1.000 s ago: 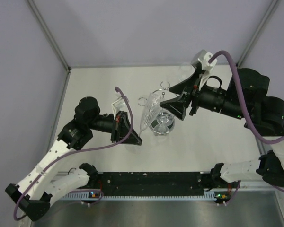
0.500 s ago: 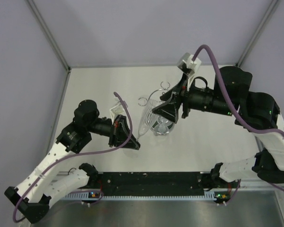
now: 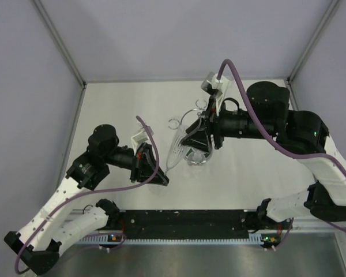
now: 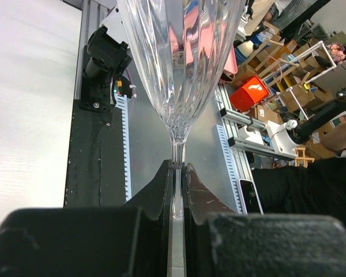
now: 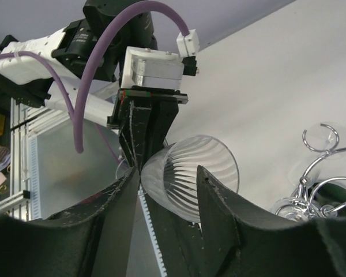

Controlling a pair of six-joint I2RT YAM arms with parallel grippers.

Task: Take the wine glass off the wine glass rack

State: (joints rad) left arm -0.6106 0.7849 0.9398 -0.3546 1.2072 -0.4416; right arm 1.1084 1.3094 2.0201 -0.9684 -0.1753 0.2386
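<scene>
White table [image 3: 259, 173] under lilac walls [image 3: 179, 34] carries one chrome rack [image 3: 197, 157] near its middle. One wine glass [image 3: 178, 144] leans just left of the rack, stem pinched by the left gripper [image 3: 161, 178], while the right gripper [image 3: 195, 138] stands parted around its bowl

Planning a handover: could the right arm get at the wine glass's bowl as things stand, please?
Probably yes: the right gripper is open right at the wine glass bowl, nothing between; the left gripper pinches only the stem.
</scene>
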